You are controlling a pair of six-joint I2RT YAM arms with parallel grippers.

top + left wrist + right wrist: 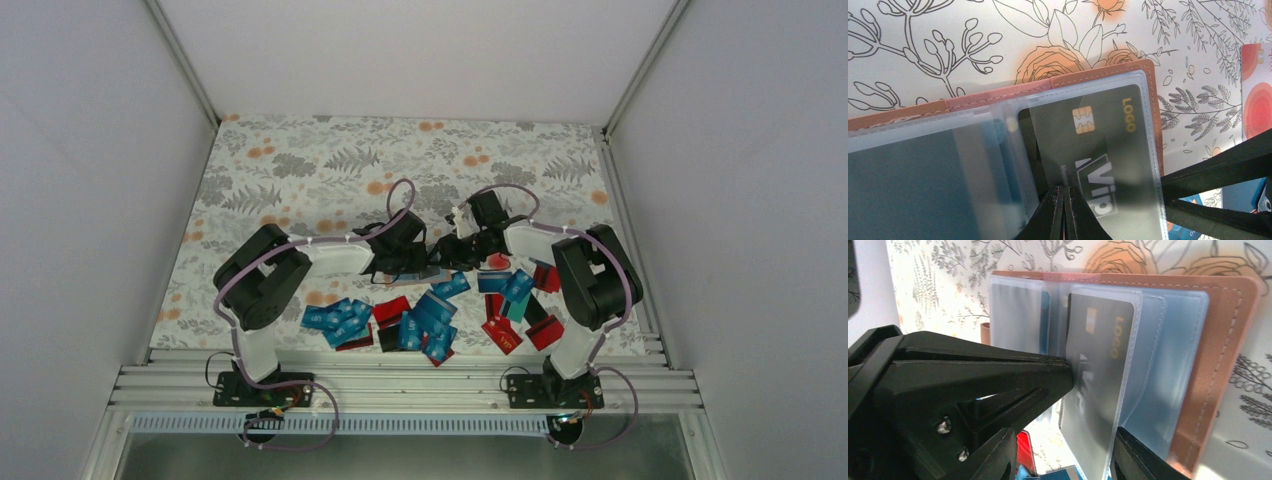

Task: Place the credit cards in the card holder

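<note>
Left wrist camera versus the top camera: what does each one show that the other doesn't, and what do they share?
Only the left wrist: the black VIP card with its gold chip, inside a clear sleeve of the card holder, and the left gripper shut with its tips against the card. Only the top: the left arm and right arm whole, plus the loose pile of blue, teal and red cards. Both: the floral cloth.
</note>
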